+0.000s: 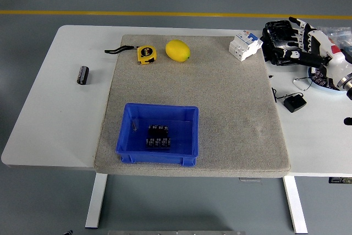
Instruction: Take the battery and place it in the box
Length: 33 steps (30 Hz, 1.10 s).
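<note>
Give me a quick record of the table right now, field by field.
surface: white table with grey mat
box: blue box, near edge of mat
box contents: black battery pack
loose battery: black cylinder on bare table, left of mat
far edge of mat: tape measure, lemon, circuit breaker
right robot hand: over clutter at right, fingers spread
left arm: not visible

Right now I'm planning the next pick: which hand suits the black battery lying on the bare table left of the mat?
Probably the left, though it is out of view. The battery lies far left, while the right hand hovers at the far right.
</note>
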Tool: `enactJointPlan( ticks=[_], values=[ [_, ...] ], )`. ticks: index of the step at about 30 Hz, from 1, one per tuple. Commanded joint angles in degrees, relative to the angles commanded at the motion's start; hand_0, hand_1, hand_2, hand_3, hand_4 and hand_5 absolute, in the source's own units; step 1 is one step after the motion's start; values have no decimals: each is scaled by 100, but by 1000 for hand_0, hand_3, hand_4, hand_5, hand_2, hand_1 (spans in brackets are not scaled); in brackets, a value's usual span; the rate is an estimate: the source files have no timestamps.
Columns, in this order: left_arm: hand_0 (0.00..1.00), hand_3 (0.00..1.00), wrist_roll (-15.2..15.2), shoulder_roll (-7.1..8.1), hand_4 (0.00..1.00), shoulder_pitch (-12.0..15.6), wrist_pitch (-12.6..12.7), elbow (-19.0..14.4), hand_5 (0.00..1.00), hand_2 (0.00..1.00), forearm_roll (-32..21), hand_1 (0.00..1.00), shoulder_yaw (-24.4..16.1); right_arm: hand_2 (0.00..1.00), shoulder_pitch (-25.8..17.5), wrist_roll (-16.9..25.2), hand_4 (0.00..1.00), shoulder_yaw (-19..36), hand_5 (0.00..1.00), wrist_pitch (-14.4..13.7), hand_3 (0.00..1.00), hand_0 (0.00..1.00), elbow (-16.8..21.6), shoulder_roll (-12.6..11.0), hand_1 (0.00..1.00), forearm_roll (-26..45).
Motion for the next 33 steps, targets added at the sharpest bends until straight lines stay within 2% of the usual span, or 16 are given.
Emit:
enactJointPlan(
  ticks=[2, 3, 8, 9, 14, 20, 27, 33],
  values=[
    [743, 647, 1, -1, 740, 4, -4, 3, 610, 836, 18, 807, -8, 892, -203, 3, 998, 162, 572, -91, 964, 833, 105, 70, 815, 484],
    [746, 648, -1, -1, 740, 5, -5, 5, 609, 836, 25, 809, -11, 887, -299, 7, 998, 246, 717, -115, 943, 851, 143, 106, 822, 745],
    [746, 648, -5, 0, 740, 5, -14, 19, 609, 836, 79, 809, -52, 887, -712, 40, 998, 620, 717, -220, 943, 851, 315, 289, 822, 1815],
    [749, 648, -7, 0, 741, 3, -17, 22, 612, 835, 89, 809, -58, 883, -778, 57, 998, 677, 798, -239, 937, 872, 344, 321, 829, 1923],
    [749, 648, -10, 3, 741, -19, -32, 29, 612, 835, 129, 809, -71, 883, -1073, 88, 998, 1023, 798, -330, 937, 872, 471, 544, 829, 1942],
    [754, 647, -7, 2, 739, -51, -50, 37, 610, 834, 208, 810, -118, 877, -1365, -5, 998, 1309, 794, -248, 932, 875, 554, 733, 829, 1719],
    [757, 649, 26, -10, 737, -81, -116, 51, 608, 835, 369, 812, -210, 884, -1635, -78, 998, 1612, 833, -212, 928, 880, 525, 1006, 831, 1494],
    [760, 648, 43, -14, 738, -100, -136, 57, 609, 834, 455, 813, -279, 884, -1735, -51, 998, 1634, 834, -246, 927, 884, 469, 1087, 832, 1289]
  ],
)
